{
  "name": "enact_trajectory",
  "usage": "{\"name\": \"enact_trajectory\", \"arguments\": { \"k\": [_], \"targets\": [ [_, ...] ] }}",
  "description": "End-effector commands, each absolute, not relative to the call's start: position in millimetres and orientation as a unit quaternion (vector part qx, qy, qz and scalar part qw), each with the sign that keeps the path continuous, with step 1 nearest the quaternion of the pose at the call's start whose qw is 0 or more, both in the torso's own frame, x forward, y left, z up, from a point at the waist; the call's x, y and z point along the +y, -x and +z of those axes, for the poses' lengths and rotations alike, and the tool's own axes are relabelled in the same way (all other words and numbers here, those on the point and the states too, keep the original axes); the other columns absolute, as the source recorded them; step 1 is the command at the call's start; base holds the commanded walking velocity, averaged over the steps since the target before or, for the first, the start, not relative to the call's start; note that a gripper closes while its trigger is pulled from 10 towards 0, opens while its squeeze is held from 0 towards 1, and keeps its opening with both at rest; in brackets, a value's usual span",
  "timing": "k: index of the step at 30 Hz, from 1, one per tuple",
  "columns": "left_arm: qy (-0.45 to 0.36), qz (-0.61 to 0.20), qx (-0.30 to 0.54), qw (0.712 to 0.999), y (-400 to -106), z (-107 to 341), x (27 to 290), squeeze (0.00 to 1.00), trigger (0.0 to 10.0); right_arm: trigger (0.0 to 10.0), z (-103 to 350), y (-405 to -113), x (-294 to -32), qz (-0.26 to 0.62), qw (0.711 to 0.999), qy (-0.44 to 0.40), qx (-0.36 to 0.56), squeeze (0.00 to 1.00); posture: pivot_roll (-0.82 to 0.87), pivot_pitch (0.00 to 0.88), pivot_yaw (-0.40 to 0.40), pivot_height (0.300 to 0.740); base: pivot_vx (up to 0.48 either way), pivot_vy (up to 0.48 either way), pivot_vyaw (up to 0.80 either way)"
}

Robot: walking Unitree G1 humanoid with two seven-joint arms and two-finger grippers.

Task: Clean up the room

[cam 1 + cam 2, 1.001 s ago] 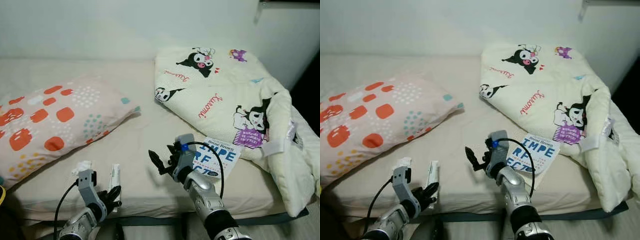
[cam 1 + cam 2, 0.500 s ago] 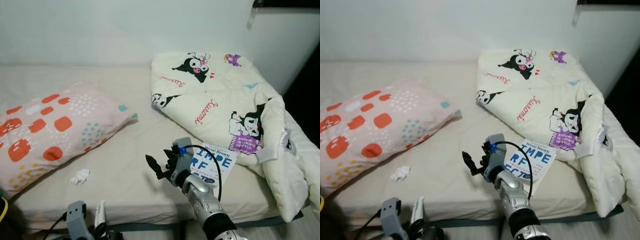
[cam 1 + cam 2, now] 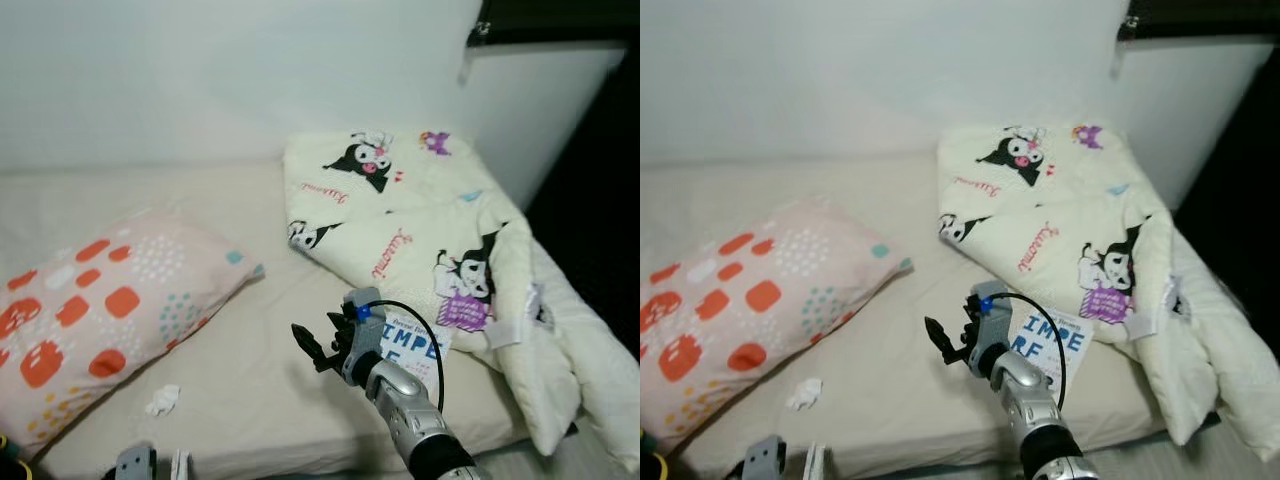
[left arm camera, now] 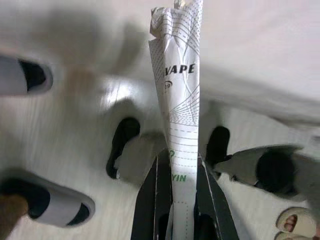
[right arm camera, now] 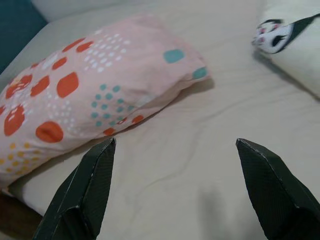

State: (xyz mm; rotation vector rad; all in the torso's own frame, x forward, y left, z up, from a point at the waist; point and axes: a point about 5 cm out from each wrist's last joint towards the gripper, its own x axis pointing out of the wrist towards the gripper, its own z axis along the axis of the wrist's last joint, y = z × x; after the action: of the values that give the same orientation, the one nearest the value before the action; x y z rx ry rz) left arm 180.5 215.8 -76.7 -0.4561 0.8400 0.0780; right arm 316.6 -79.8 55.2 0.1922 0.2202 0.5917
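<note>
**A:** where's the right gripper (image 3: 322, 347) at?

**B:** over the bed (image 3: 270, 390), near its front edge, fingers (image 5: 85, 190) spread wide, nothing in them. A book (image 3: 412, 347) lies just beside it, against the cartoon blanket (image 3: 420, 220) on the bed's right side.

**A:** and the left one?

**B:** left gripper (image 4: 177, 200) is low past the front edge, clamped on a white wrapper (image 4: 181, 100), slippers (image 4: 47, 202) on the floor below. A crumpled tissue (image 3: 162, 399) sits by the front-left corner, next to the spotted pillow (image 3: 110, 310).
</note>
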Motion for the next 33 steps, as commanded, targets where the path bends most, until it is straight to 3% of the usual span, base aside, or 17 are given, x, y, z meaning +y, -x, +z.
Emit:
{"name": "enact_trajectory", "arguments": {
  "k": [1, 6, 18, 22, 33],
  "targets": [
    [0.215, 0.046, 0.416, 0.882, -171.9, -80.3, 218.9, 0.00, 10.0, 10.0, 48.9, -311.8, -79.3, 0.292, 0.945, -0.093, 0.117, 0.00, -0.09, 0.147, 0.000, 0.740, 0.000, 0.000, 0.00],
    [0.203, 0.036, 0.415, 0.886, -176.0, -78.8, 216.9, 0.00, 10.0, 10.0, 47.3, -312.2, -85.9, 0.271, 0.951, -0.100, 0.114, 0.00, -0.09, 0.148, 0.002, 0.740, 0.000, 0.000, 0.00],
    [0.190, 0.014, 0.412, 0.891, -178.9, -78.2, 210.5, 0.00, 10.0, 10.0, 42.8, -307.1, -85.0, 0.294, 0.945, -0.073, 0.120, 0.00, -0.09, 0.147, 0.000, 0.740, 0.000, 0.000, 0.68],
    [0.195, 0.007, 0.406, 0.893, -181.1, -77.3, 208.1, 0.00, 10.0, 10.0, 33.4, -303.8, -89.3, 0.286, 0.945, -0.062, 0.143, 0.00, -0.09, 0.144, -0.001, 0.740, 0.000, 0.000, 0.71],
    [0.187, 0.011, 0.414, 0.891, -185.7, -76.9, 203.8, 0.00, 10.0, 10.0, -23.5, -269.5, -132.6, 0.188, 0.936, 0.007, 0.297, 0.00, -0.08, 0.133, -0.003, 0.740, 0.000, 0.000, 0.71]
  ]
}}
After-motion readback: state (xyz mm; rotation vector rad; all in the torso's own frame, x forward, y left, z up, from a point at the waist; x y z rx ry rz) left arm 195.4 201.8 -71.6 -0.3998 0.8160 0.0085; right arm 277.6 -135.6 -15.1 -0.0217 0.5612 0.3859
